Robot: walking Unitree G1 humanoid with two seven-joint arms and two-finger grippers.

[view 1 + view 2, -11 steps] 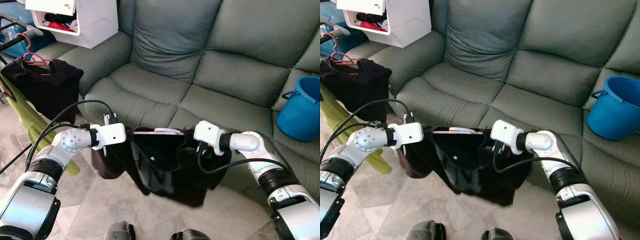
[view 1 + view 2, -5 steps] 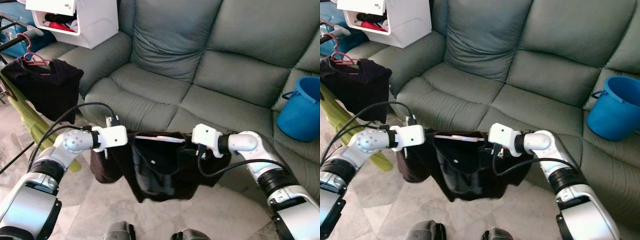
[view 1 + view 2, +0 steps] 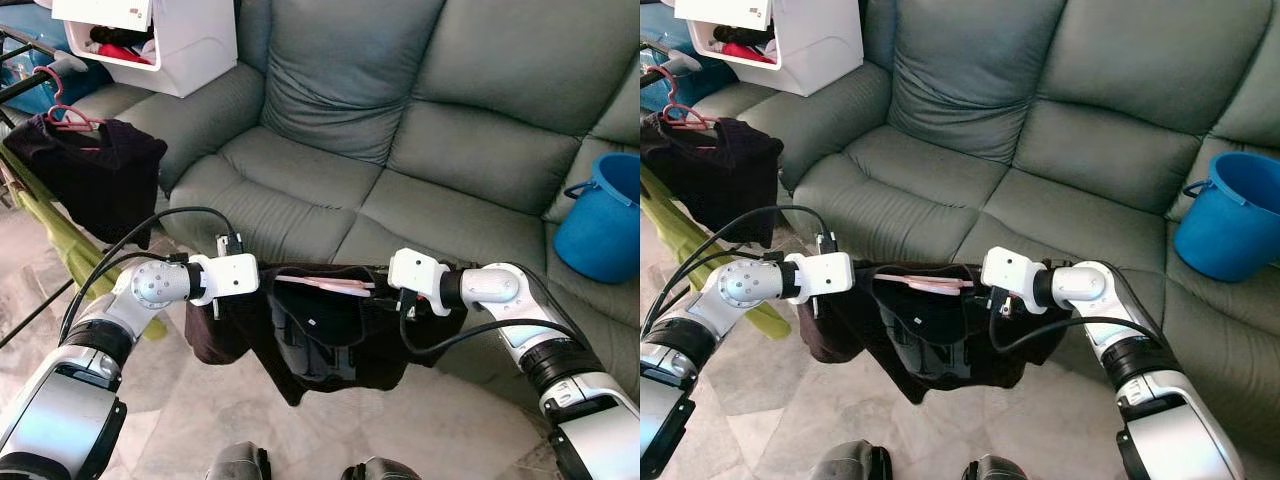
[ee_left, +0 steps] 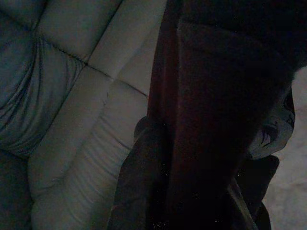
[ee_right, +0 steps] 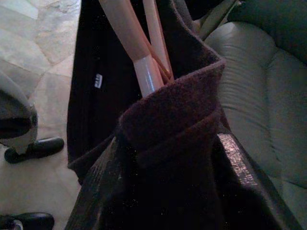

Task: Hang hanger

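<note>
1. While we stand before it, the grey-green sofa [image 3: 420, 150] spans the whole back of the room, its seat cushions running behind both our arms.
2. We see a pale marble-patterned floor [image 3: 160, 400] under us, with our two dark feet at the lower edge.
3. On the sofa's left armrest stands a white storage bin [image 3: 150, 40] with red and dark cloth inside; a blue bucket [image 3: 600, 215] sits on the seat at the far right.
4. At the left, a second dark garment [image 3: 95, 175] hangs on a red hanger [image 3: 62, 112] from a rack, with a yellow-green cloth [image 3: 60, 250] below it.
5. Between our arms we hold a dark garment [image 3: 330, 340] stretched out in the air, in front of the sofa and above the floor.
6. A pink hanger [image 3: 325, 284] lies across the garment's open top, nearer our right pincer [image 3: 385, 295] than our left; in the right wrist view its pale pink bars [image 5: 144, 72] go down into the cloth's folded edge.
7. Our left pincer [image 3: 235, 300] is buried in the garment's left edge, our right pincer in its right edge; the fingers of both are closed on the cloth.
</note>
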